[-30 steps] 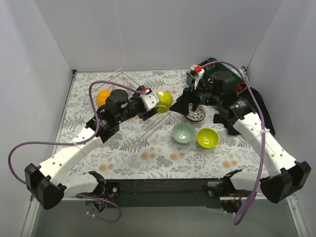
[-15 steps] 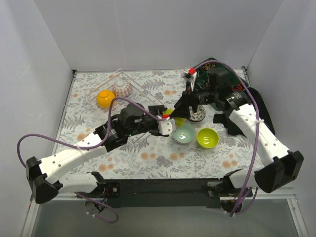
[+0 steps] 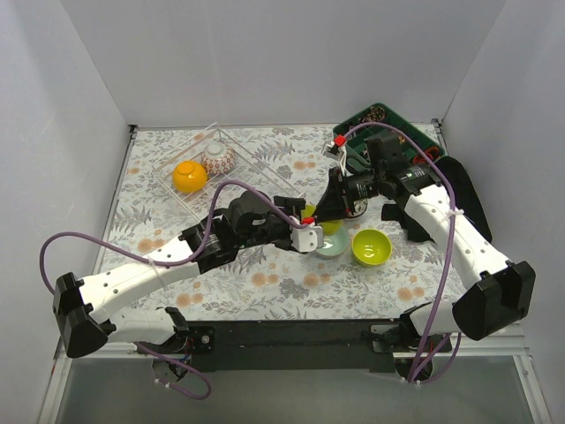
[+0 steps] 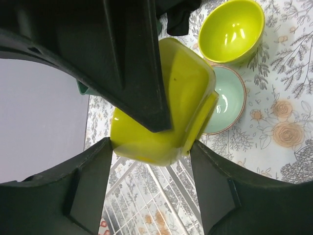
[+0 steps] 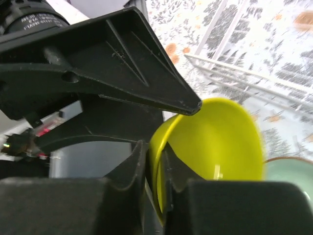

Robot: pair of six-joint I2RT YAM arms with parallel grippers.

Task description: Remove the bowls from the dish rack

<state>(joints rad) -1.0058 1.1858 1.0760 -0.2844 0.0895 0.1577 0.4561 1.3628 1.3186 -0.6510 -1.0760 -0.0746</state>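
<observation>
Yellow-green bowl [image 4: 188, 83] in left pincer [image 4: 149, 144], right pincer [image 5: 155, 161] on rim

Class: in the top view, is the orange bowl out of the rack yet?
No, the orange bowl sits inside the rack beside a patterned bowl.

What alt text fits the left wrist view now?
A yellow-green bowl is clamped between the fingers of the left gripper, with a dark finger of the right gripper across it. Beyond, a mint bowl and a second yellow-green bowl rest on floral cloth.

left tool [image 3: 311, 230], right tool [image 3: 334, 206] at yellow-green bowl [image 3: 327, 226] | orange bowl [image 3: 189, 176] in dish rack [image 3: 250, 162]
</observation>
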